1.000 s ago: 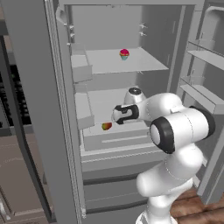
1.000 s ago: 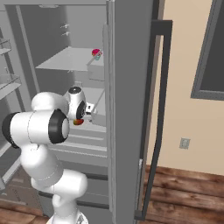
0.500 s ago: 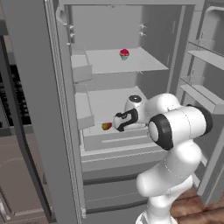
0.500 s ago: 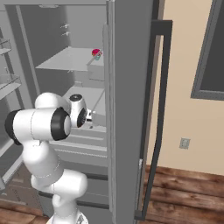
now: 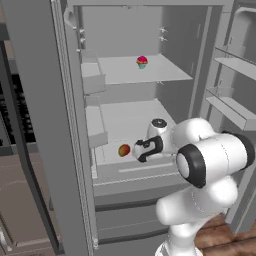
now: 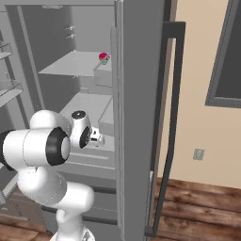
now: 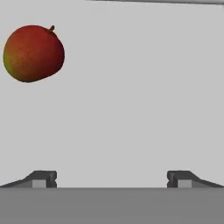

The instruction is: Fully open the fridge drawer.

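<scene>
While I watched from the left base view, the gripper [image 5: 138, 153] hung low inside the open fridge, just above the fridge drawer [image 5: 135, 172], whose pale front with its thin handle [image 5: 141, 167] sat at about 6 o'clock from the hand. In the hand view the two dark fingertips [image 7: 40, 178] stood wide apart with nothing between them, so I read the gripper [image 7: 112, 179] as open.

A red-and-green mango [image 5: 124, 150] lay on the pale floor at 9 o'clock from the gripper, near but apart; in the hand view the mango [image 7: 33, 53] sat at 10 o'clock, well clear of the fingers. On the upper shelf [image 5: 150, 75], at 12 o'clock, stood a small pink-topped cupcake [image 5: 142, 62]; from the right base view the cupcake [image 6: 103, 58] was partly behind the door edge. Two grey bins [image 5: 93, 78] lined the left wall. Door shelves [image 5: 233, 64] stood at 2 o'clock. Darker front panels [image 5: 125, 220] lay below the drawer.

I could read no writing or labels anywhere.
</scene>
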Motion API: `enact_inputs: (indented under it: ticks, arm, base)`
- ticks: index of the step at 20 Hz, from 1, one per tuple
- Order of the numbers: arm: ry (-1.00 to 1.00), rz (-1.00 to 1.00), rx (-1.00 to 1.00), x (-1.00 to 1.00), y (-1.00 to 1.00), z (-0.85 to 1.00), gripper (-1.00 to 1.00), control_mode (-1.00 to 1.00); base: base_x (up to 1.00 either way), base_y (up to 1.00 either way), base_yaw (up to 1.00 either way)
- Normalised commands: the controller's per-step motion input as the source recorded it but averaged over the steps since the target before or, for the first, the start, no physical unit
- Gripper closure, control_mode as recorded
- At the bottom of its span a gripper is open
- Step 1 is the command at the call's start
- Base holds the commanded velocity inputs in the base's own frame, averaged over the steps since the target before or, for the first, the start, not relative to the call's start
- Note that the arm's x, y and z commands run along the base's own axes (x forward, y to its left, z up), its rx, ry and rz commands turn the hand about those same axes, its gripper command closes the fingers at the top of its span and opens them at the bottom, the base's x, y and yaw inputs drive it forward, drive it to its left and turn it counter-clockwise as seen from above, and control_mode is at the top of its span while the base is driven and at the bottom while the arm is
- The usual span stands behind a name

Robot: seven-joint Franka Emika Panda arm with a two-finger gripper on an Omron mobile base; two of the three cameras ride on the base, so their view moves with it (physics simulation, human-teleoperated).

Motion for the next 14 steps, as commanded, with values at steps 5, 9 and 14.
enact_inputs:
  ticks: [5, 9, 14]
  arm:
    - [0.00, 0.00, 0.00, -0.79, -0.13, -0.35, -1.00, -1.00]
    - [0.00, 0.00, 0.00, -0.91, -0.15, -0.33, -1.00, -1.00]
    - [-0.03, 0.00, 0.00, -1.00, -0.17, -0.32, -1.00, -1.00]
  base:
    - [0.00, 0.00, 0.00]
    - [0.00, 0.00, 0.00]
    - [0.00, 0.00, 0.00]
